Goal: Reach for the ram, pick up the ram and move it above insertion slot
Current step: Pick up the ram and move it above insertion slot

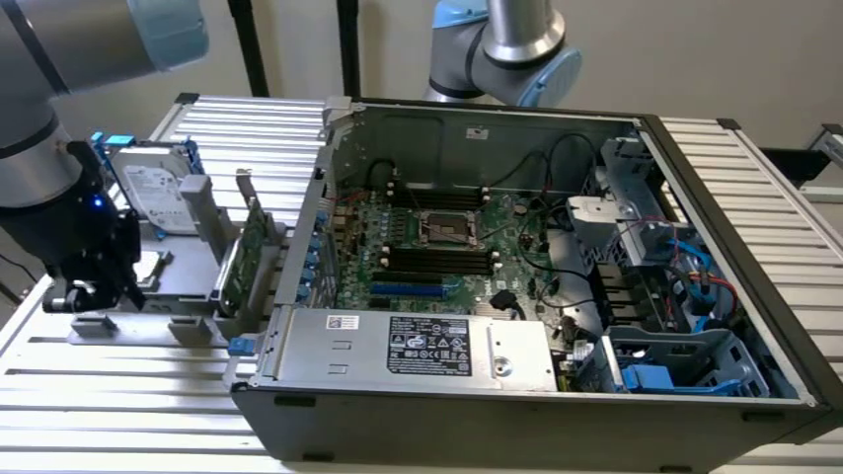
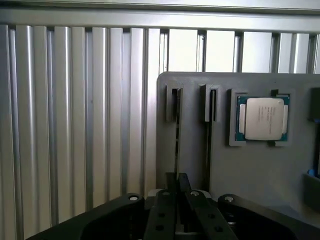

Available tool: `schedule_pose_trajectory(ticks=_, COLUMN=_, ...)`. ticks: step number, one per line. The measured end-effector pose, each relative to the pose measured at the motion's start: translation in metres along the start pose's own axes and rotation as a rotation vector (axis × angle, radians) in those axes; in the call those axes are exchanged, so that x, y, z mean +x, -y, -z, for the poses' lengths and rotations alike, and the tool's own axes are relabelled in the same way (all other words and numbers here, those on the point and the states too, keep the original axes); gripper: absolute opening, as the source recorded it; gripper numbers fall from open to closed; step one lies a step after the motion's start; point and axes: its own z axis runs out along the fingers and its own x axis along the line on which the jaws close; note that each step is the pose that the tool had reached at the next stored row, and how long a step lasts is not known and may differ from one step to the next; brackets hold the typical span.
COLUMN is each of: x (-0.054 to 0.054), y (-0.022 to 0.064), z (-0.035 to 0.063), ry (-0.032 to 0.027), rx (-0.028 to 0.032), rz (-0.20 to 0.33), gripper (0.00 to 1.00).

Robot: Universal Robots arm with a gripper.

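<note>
The ram (image 2: 176, 145) is held on edge in my gripper, lifted out of its narrow slot in the grey holder (image 2: 260, 170), seen from above as a thin dark line. My gripper (image 2: 177, 187) sits right over its near end, and the black fingers (image 2: 162, 210) are closed together against the thin edge. In the exterior view the gripper (image 1: 93, 296) hangs low over the holder (image 1: 185, 267) at the exterior view's left, beside the open computer case (image 1: 527, 415). The black memory slots (image 1: 435, 259) lie on the motherboard inside the case, well to the right of the gripper.
A CPU (image 2: 262, 118) rests in a pocket of the holder, and a second narrow slot (image 2: 210, 130) runs beside the ram. A green expansion card (image 1: 244, 262) and a hard drive (image 1: 152, 188) stand between the gripper and the case wall. A second robot arm (image 1: 520, 49) stands behind the case.
</note>
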Motion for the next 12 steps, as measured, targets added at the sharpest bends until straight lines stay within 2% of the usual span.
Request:
schedule_pose_trajectory(ticks=4, x=0.000, y=0.0036, z=0.0184, ry=0.0000, rx=0.0001, rz=0.000, gripper=0.14)
schedule_pose_trajectory(ticks=7, x=0.000, y=0.0097, z=0.0319, ry=0.0000, rx=0.0000, rz=0.000, gripper=0.14)
schedule_pose_trajectory(ticks=12, x=0.000, y=0.0318, z=0.0546, ry=0.0004, rx=0.0002, rz=0.000, gripper=0.14)
